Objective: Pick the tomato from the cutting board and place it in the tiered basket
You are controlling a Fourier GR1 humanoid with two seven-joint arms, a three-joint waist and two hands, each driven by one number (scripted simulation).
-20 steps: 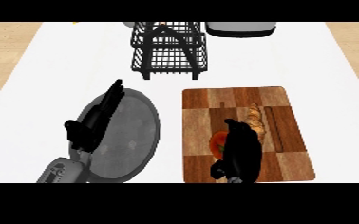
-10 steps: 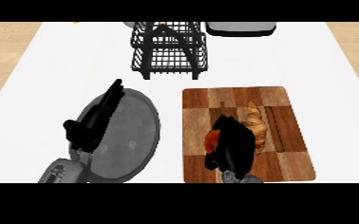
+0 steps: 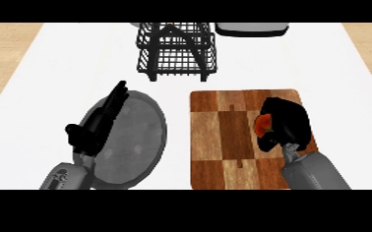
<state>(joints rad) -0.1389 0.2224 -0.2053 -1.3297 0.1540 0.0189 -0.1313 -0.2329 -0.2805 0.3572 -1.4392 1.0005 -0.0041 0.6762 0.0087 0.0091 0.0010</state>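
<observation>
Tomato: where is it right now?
In the head view the tomato is at the right, inside the curled right hand, above the right side of the cutting board. The tiered basket stands farther back, to the left.

I see bright, even light over white counter point(image 3: 65, 73), no glare. Soft shadow under basket point(image 3: 176, 49). I find black hands hard to read, details lost in dark.

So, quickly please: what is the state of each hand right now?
Left hand: open, straight fingers, over the grey pan.
Right hand: shut on the tomato, over the cutting board.
</observation>
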